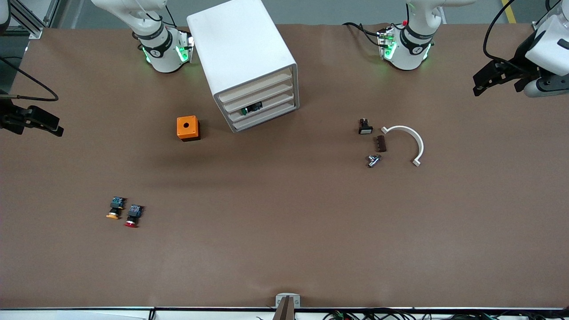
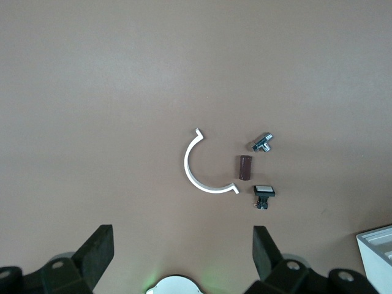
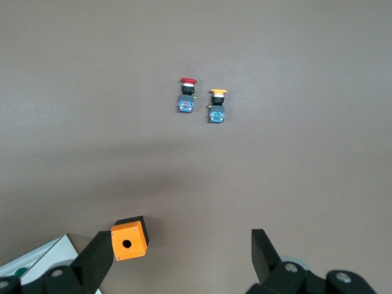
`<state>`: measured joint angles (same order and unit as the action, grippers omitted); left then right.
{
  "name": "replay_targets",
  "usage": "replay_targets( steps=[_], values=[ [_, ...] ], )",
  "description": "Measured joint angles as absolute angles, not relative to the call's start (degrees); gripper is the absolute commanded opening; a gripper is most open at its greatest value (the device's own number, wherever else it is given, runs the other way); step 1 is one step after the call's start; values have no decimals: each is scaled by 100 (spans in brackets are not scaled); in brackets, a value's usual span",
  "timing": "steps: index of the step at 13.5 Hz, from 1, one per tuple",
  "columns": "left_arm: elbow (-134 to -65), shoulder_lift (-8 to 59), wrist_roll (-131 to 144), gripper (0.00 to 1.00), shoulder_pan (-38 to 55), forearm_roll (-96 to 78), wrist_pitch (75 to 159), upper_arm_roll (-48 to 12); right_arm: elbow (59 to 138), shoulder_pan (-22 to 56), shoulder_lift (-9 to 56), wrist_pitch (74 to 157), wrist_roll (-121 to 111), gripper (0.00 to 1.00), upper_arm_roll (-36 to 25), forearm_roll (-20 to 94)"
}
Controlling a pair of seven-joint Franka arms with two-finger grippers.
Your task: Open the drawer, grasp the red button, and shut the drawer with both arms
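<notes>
The white cabinet (image 1: 242, 53) stands between the two arm bases, and its four stacked drawers (image 1: 260, 104) are all pushed in. The red-capped button (image 1: 132, 216) lies on the brown table toward the right arm's end, beside an orange-yellow-capped one (image 1: 115, 208). Both show in the right wrist view, the red one (image 3: 187, 96) and the yellow one (image 3: 216, 105). My left gripper (image 1: 482, 84) hangs open and empty over the left arm's end of the table, also seen in its wrist view (image 2: 182, 251). My right gripper (image 1: 49, 122) hangs open and empty over the right arm's end (image 3: 182, 257).
An orange box with a round hole (image 1: 188, 128) sits beside the cabinet (image 3: 129, 238). A white half ring (image 1: 411, 142), a brown block (image 1: 381, 143), a metal fitting (image 1: 373, 160) and a small black switch (image 1: 365, 127) lie toward the left arm's end. Something green shows at one drawer's front (image 1: 245, 111).
</notes>
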<state>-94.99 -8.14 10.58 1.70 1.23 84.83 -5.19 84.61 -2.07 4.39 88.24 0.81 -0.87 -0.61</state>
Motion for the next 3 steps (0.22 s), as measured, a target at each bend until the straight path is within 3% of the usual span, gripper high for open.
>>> replay_targets(
  steps=[3],
  values=[
    [-9486, -817, 995, 100, 169, 123, 8501, -519, 8461, -207, 439, 8823, 81, 100, -87, -61]
  ],
)
